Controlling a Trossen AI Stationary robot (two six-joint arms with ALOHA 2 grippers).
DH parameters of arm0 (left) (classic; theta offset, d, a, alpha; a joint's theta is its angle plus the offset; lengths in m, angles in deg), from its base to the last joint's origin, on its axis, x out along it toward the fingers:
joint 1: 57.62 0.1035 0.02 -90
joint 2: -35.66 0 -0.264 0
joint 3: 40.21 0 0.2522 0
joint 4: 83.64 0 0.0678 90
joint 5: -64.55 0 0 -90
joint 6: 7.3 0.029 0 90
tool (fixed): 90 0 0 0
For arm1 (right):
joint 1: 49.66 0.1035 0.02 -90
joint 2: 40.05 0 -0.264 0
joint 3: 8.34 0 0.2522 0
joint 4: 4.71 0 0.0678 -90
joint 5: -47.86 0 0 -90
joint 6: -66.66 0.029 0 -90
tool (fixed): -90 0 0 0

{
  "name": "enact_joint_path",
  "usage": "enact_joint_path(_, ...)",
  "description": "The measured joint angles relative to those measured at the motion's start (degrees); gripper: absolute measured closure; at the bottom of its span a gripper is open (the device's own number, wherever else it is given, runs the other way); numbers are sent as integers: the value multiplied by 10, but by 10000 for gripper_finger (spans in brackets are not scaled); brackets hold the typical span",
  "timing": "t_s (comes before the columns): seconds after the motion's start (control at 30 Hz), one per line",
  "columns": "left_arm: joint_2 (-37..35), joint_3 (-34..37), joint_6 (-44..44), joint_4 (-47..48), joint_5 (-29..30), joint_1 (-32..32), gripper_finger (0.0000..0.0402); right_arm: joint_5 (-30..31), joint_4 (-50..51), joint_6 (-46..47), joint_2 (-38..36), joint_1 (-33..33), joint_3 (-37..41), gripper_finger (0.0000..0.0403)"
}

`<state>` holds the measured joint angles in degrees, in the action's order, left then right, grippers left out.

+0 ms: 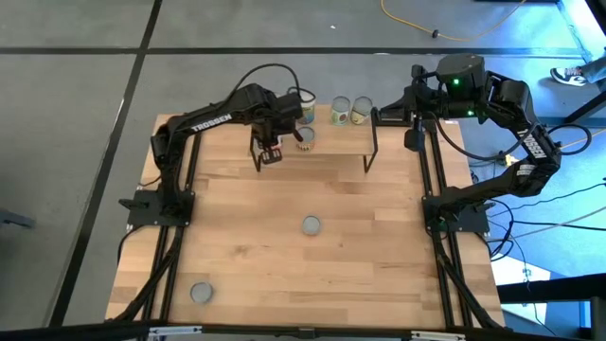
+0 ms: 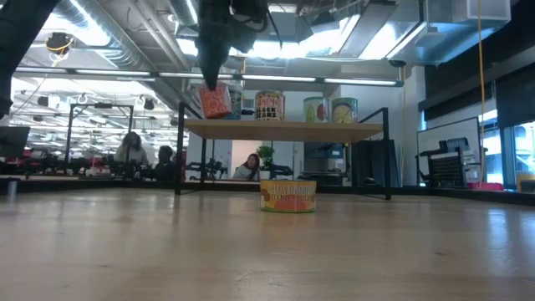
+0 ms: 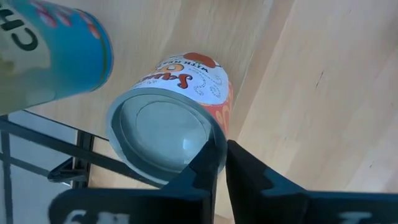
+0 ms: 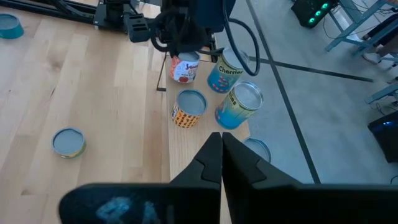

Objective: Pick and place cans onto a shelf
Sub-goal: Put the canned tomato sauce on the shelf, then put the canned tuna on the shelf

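Observation:
The shelf [image 1: 331, 142] stands at the table's far middle and bears several cans. A red-orange and white can [image 3: 168, 127] is held tilted at the shelf's left end [image 2: 216, 102]. My left gripper [image 3: 222, 163] points down over it, its fingers a narrow slit apart at the can's rim. A blue can [image 4: 224, 73], a blue-green can [image 4: 239, 104] and a yellow-orange can [image 4: 188, 107] stand on the plank close by. My right gripper [image 4: 221, 146] hangs shut and empty, raised off the shelf's right end. My left gripper comes down from above at the red-orange can's top rim [image 3: 214, 134]. One fingertip [image 3: 208, 163] overlaps that rim in the wrist view. My fingers hold the can there. The can is tilted, not yet flat on the shelf plank.
A wide yellow-orange can [image 2: 288, 196] stands on the table's middle [image 1: 311, 225], in front of the shelf. Another can [image 1: 201, 292] sits near the front left corner. People sit in the room beyond the table.

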<state>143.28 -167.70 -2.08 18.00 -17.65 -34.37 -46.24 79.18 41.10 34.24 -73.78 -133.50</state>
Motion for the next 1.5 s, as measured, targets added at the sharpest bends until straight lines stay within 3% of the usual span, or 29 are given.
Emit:
enact_joint_path(0.3,2,0,-2,-4,2,-4,343,0,0,0,0,0,0,398)
enact_joint_path(0.53,2,-8,-6,1,9,-4,338,0,0,0,0,0,0,398)
enact_joint_path(0.77,0,-122,-45,22,-1,-23,337,0,10,-1,0,0,0,398)
enact_joint_path(1.0,-1,-203,-83,21,-98,-72,337,-42,95,11,3,0,0,398)
enact_joint_path(1.17,-1,-192,-111,21,-138,-113,337,-51,115,39,3,0,10,398)
enact_joint_path(1.5,0,-101,-89,-45,-143,-202,337,-51,121,40,2,0,10,398)
